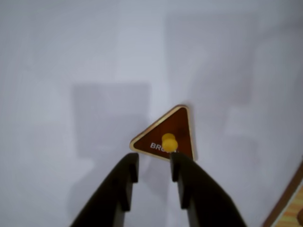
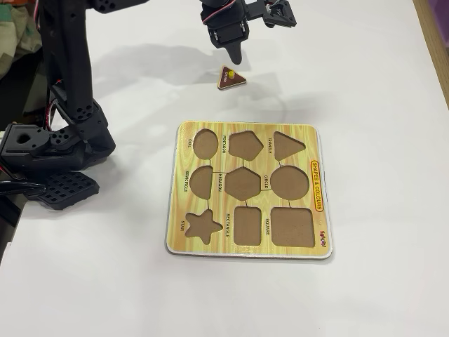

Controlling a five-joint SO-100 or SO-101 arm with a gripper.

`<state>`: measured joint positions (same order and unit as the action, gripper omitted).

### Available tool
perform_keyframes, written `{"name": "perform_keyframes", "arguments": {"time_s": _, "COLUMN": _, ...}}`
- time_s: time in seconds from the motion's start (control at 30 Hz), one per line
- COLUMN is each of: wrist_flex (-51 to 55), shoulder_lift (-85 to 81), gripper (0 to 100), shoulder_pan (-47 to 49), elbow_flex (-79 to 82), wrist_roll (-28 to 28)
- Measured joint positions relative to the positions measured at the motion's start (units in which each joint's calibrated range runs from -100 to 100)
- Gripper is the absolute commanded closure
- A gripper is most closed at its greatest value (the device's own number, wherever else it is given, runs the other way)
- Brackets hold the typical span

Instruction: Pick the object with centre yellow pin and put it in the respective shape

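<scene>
The object with centre yellow pin [image 1: 165, 132] is a flat dark-brown triangle with a pale rim, lying on the white table; its yellow knob [image 1: 169, 142] stands in its middle. In the wrist view my gripper [image 1: 152, 163] is open, both dark fingers just short of the triangle, and the right fingertip [image 1: 177, 165] overlaps its near edge. Nothing sits between the fingers. In the fixed view the gripper [image 2: 233, 50] hangs just above and behind the triangle [image 2: 230, 78]. The triangular cutout [image 2: 287, 145] lies empty at the top right of the shape board [image 2: 323, 210].
The yellow wooden board holds several empty cutouts, among them a star [image 2: 202, 225] and a square [image 2: 292, 227]. My arm's black base [image 2: 56, 140] fills the left side of the fixed view. The shape board's brown edge [image 1: 286, 198] shows at the wrist view's lower right.
</scene>
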<state>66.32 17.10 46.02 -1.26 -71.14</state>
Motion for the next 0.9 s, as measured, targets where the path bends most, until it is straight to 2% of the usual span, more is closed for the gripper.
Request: {"name": "perform_keyframes", "arguments": {"time_s": 0.9, "wrist_flex": -0.09, "shoulder_lift": 0.0, "gripper": 92, "shoulder_pan": -0.09, "elbow_flex": 2.16, "wrist_roll": -1.4}}
